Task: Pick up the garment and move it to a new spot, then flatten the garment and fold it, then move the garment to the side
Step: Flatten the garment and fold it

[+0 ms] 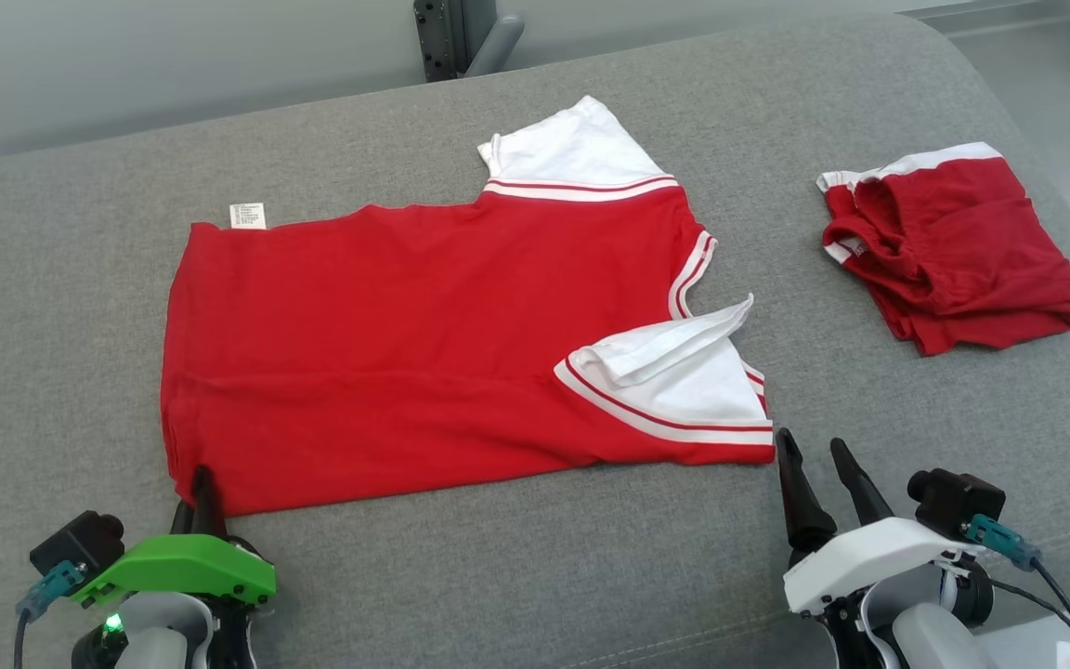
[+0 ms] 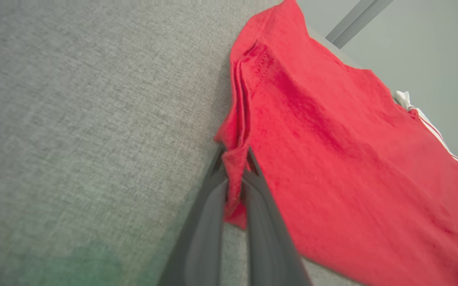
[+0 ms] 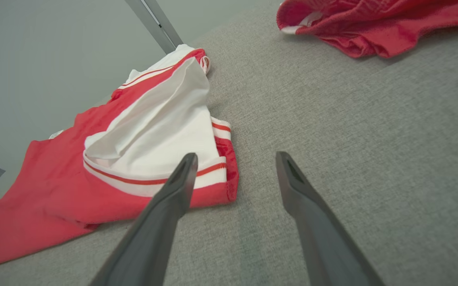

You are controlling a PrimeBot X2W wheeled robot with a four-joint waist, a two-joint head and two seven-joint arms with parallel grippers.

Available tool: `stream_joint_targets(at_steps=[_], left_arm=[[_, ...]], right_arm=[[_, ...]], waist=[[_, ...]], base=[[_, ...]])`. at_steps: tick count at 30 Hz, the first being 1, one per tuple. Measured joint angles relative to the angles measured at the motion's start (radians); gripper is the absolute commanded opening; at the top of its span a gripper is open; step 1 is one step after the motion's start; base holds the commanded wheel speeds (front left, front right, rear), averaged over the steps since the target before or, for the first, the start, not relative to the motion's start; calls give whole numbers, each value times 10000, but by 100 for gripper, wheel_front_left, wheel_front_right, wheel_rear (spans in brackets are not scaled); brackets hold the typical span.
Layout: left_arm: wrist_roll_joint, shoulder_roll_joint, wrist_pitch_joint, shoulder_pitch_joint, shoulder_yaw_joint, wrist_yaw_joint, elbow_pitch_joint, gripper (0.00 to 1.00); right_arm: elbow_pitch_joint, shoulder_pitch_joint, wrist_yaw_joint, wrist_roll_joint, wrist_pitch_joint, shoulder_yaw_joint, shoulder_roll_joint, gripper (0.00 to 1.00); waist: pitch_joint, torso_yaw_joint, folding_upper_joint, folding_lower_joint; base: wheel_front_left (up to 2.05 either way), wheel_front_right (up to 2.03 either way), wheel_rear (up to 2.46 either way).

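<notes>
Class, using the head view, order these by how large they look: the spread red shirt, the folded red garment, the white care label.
1. spread red shirt
2. folded red garment
3. white care label
The gaps are plain; no two look alike.

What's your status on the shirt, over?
Left gripper shut on shirt hem corner. Right gripper open by near sleeve. Second red garment apart, at right.

The garment point(image 1: 386, 353) is red with white, red-striped sleeves point(image 1: 684, 381), the cushion point(image 1: 52, 279) grey, the bundle point(image 1: 962, 260) red with white trim.
</notes>
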Motion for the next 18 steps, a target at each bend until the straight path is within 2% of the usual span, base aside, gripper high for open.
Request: stream_joint_targets(at_steps=[10,15,16,17,18], left_arm=[[10,-2,-194,784,-293,0,-1319,0],[-75,-36,-203,1191,-464,0,-1768,0],[-117,-46,-201,1250,-495,0,-1812,0],[-119,-50,-203,1305,-533,0,-1854,0],[-119,-54,-203,1363,-569,4,-1896,0]], right_arm=[[1498,-798,2,460,182,-56,0,100],[2454,-1252,0,732,508,284,-6,98],[2598,-1352,2,821,577,399,-12,77],[2740,-1437,0,913,616,485,-38,42],[2872,-1510,0,978,621,556,-44,28]], waist=[[-54,482,0,0],[-66,775,0,0],[-71,833,0,0],[-79,883,0,0],[-91,929,0,0]], base=[[0,0,0],[0,0,0],[0,0,0],[0,0,0],[0,0,0]])
